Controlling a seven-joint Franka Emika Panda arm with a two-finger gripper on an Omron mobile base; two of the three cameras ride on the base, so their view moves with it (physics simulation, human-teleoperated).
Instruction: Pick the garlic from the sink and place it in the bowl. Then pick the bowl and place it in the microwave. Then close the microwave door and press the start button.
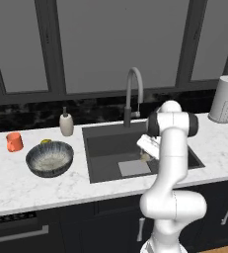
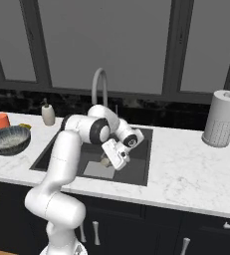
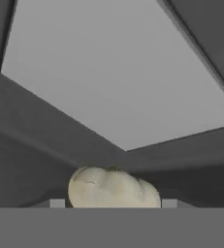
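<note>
We've got the fingers (image 3: 113, 206) pinching the garlic (image 3: 112, 188) low in the sink (image 1: 105, 170), near the drain plate (image 1: 133, 168). Risk: round bulb slips on lift, w/ bowl (image 1: 50, 158) far left on table (image 1: 17, 183).

Setting: a rendered home kitchen. White marble-look counter (image 1: 110, 190) with a dark inset sink (image 1: 101, 148) and tall curved faucet (image 1: 133, 94) just behind the arm's hand; dark cabinets with bar handles (image 1: 227, 212) below, large dark-framed windows (image 1: 120, 44) above a black backsplash. To the hand's left stand a soap dispenser (image 1: 66, 123), a bowl (image 1: 50, 158) and an orange mug (image 1: 15, 142); a paper towel roll (image 1: 224, 99) stands to its right.
</note>
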